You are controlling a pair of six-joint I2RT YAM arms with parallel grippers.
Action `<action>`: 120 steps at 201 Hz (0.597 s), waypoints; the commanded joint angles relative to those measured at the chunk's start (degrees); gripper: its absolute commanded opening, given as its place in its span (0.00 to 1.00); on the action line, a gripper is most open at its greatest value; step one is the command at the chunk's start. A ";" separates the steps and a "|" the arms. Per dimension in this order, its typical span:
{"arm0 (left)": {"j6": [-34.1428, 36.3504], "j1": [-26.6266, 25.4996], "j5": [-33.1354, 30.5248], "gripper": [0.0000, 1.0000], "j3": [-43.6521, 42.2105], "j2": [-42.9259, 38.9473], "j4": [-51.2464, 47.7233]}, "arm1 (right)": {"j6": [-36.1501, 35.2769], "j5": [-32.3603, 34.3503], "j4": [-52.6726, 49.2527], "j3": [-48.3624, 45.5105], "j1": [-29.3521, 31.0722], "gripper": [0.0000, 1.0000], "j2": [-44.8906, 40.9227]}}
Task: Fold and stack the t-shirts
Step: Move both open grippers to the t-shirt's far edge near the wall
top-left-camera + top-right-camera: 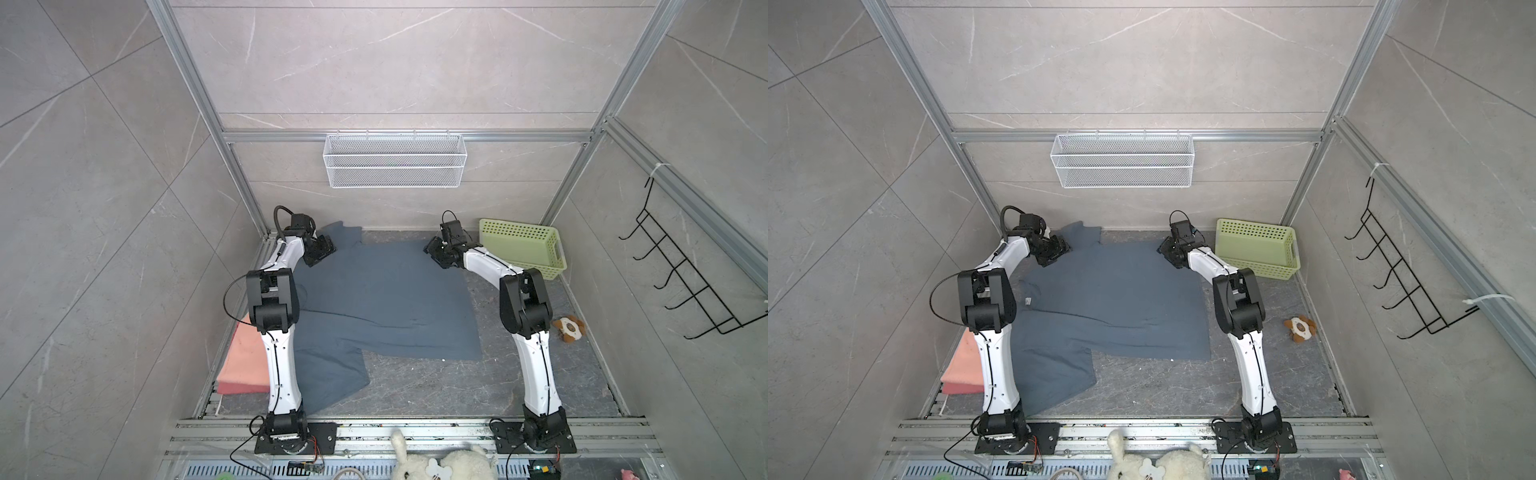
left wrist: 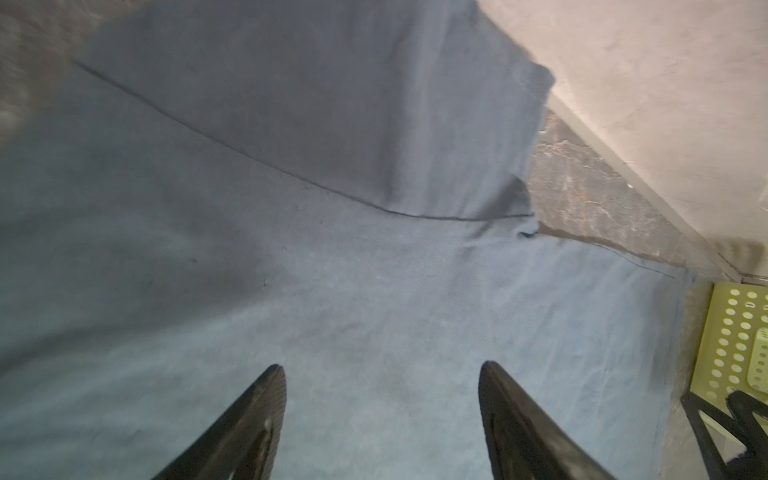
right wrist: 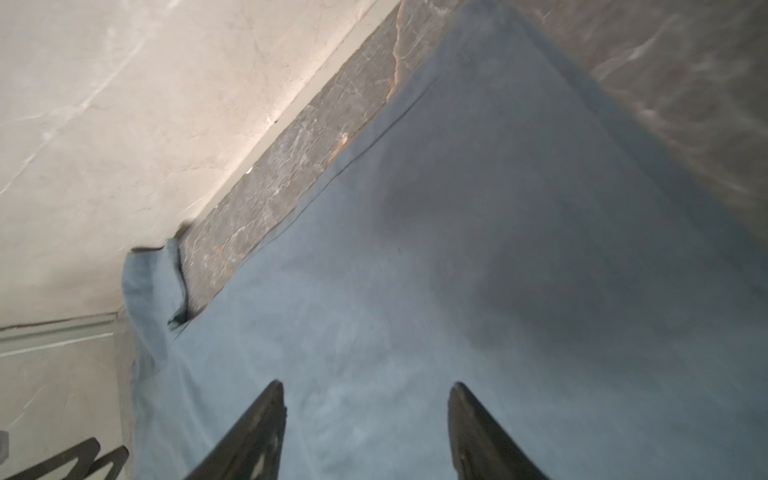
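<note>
A large slate blue-grey cotton t-shirt [image 1: 386, 299] lies spread flat on the dark marbled table [image 1: 436, 386] beside folded salmon-pink shirts [image 1: 245, 361], while the left arm [image 1: 276, 361] and right arm [image 1: 536, 365] hover at its far corners, jaws wide and empty, apparently poised to fold it.

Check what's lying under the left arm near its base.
Pink shirts, folded in a pile at the left, and part of the blue shirt. The left arm covers where they meet, so whether they touch or overlap can't be seen.
</note>
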 commanded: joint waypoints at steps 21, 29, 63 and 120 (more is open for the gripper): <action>-2.55 1.04 -0.91 0.76 -0.61 1.45 1.27 | 2.33 1.41 -3.56 8.51 0.27 0.63 6.97; -2.98 1.09 -1.49 0.75 -1.51 1.42 1.30 | 2.12 1.60 -7.16 11.12 0.27 0.63 8.50; -5.11 2.34 -1.42 0.76 -6.53 0.93 1.84 | 1.28 2.40 -15.37 12.45 0.23 0.63 9.79; -5.90 3.83 -3.43 0.76 -16.04 -3.86 0.68 | 0.39 2.70 -16.01 -3.46 0.22 0.63 1.79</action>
